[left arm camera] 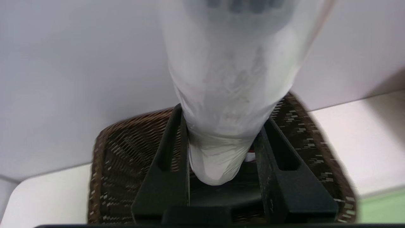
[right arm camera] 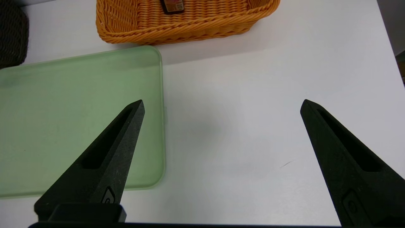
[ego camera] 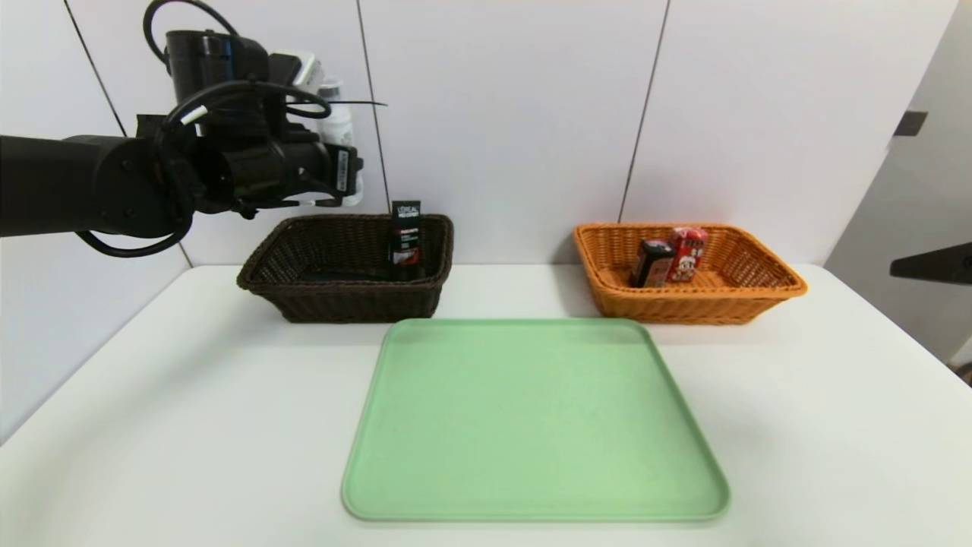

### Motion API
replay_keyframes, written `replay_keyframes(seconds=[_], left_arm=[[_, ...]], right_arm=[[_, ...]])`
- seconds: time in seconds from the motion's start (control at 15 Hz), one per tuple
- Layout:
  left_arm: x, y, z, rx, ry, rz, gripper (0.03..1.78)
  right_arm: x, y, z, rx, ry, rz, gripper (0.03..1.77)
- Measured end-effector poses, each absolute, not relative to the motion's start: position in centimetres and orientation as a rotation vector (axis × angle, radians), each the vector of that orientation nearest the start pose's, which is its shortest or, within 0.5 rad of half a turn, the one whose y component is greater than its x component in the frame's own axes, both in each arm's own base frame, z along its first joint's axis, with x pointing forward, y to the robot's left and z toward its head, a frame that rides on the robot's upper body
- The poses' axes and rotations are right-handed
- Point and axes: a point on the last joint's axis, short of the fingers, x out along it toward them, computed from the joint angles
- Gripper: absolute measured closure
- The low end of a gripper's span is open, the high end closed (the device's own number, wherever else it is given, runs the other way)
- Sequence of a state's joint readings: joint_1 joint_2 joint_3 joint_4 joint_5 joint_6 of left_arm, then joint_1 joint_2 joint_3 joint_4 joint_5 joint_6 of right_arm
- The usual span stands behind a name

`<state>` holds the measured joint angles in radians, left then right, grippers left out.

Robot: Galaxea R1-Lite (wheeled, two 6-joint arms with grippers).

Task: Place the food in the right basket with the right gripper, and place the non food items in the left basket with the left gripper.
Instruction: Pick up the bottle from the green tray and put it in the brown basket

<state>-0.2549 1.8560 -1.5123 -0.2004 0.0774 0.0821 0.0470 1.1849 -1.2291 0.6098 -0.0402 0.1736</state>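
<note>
**Above the brown basket, bottle in grip**

Below my left gripper [left arm camera: 221, 139], clamped on the white bottle [left arm camera: 227, 82], I see the left basket [ego camera: 345, 262]. My right gripper [right arm camera: 221, 107] hangs wide apart, holding nothing, the right basket [right arm camera: 186, 28] ahead.

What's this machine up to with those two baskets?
It is sorting items. The left pincer is shut on a white bottle, holding it above the dark brown basket, where a black tube already stands. The orange basket holds a dark pack and a red carton. The green tray is bare. The right pincer is open above the table, idle.
</note>
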Motion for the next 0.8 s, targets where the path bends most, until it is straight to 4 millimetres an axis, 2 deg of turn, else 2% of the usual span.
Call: replay_keyframes(seconds=[0.2, 0.33, 0.8], left_arm=[[38.8, -6.5, 26.0, 0.080, 0.203, -0.097, 1.21], [40.1, -5.5, 24.6, 0.076, 0.222, -0.069, 1.21], [43.1, -4.4, 19.9, 0.063, 0.298, -0.034, 1.21]], right_arm=[[14.5, 0.6, 30.7, 0.142, 0.562, -0.045, 0.10], [14.5, 0.6, 30.6, 0.141, 0.564, -0.047, 0.10], [14.5, 0.6, 30.7, 0.141, 0.562, -0.051, 0.10]])
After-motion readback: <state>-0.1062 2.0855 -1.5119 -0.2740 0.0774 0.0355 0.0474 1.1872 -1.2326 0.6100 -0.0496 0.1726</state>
